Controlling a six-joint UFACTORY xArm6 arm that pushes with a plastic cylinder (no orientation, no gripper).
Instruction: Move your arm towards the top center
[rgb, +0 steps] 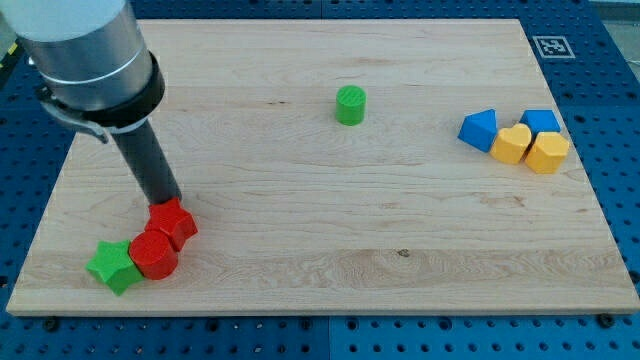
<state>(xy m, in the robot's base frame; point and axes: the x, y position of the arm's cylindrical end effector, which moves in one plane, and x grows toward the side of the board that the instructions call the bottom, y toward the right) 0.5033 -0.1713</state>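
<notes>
Tip (172, 203) of the dark rod sits at the view's lower left, low on the wooden board (330, 230), touching or just at the upper edge of the red star-like block (175, 222). No pincer on this rig, just the bare rod, so nothing to spread or close. Rod slants up and to the view's left into the grey cylindrical arm body (88, 55), which fills the view's top-left corner. Tip is well apart from the board's top centre.

Red star-like block touches a second red block, roughly cylindrical (153, 255), just below and left of it. Green star block (112, 266) touches that second red one on its left, near the board's bottom-left corner. The three form a tight diagonal chain running down-left from the tip.

Green cylinder (351, 105) stands upright alone near the top centre, well apart from everything else.

At the view's right, a cluster of four: blue block, wedge-like (479, 130), on the left; yellow heart-shaped block (513, 144) touching it on its right; yellow block, roughly hexagonal (547, 152), just right of the heart; second blue block (540, 122) behind the two yellow ones, shape partly hidden.

Fiducial marker tag (552, 46) off the board's top-right corner. Blue perforated table (610, 120) surrounds the board.
</notes>
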